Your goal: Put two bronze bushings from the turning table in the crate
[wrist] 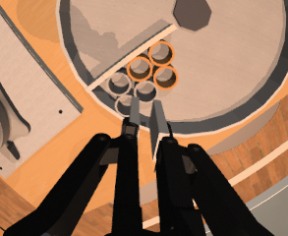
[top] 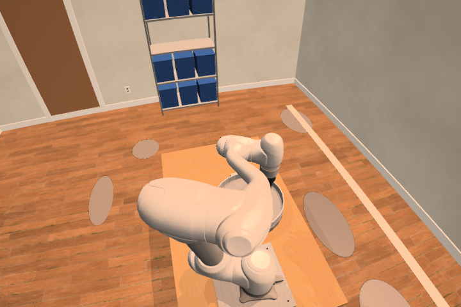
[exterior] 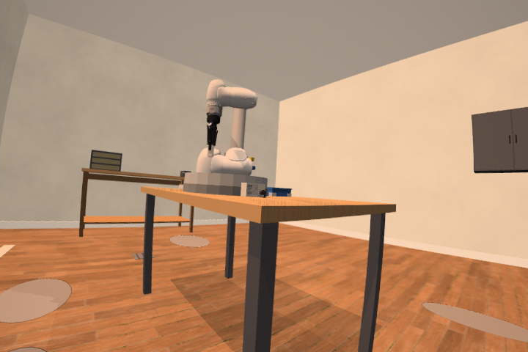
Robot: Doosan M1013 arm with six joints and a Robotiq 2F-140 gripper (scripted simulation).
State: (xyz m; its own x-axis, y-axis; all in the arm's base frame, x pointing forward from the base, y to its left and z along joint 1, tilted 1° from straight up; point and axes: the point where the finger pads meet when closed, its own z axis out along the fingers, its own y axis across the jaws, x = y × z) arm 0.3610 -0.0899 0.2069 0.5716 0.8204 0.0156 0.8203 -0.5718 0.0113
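Note:
The round grey turning table (top: pixel 280 203) (exterior: pixel 210 179) (wrist: pixel 237 64) has a raised rim. In the wrist view, three orange-rimmed bronze bushings stand together on it beside a divider: one bushing (wrist: pixel 161 41), another bushing (wrist: pixel 128 69) and a third bushing (wrist: pixel 176 78). Three grey bushings stand beside them: one bushing (wrist: pixel 109 83), another bushing (wrist: pixel 156 90) and one bushing (wrist: pixel 116 104) partly hidden by a finger. My gripper (exterior: pixel 210 148) (wrist: pixel 144 110) is almost fully closed, with only a narrow, empty gap. It hangs above the turning table near its edge. I cannot identify the crate for certain.
A pale divider (wrist: pixel 131 57) runs from the turning table's rim toward its dark hub (wrist: pixel 193 12). On the wooden table (exterior: pixel 335 202), a pale box (exterior: pixel 250 189) and a blue object (exterior: pixel 279 191) are beside the turning table. The robot's base plate (wrist: pixel 50 93) is close by.

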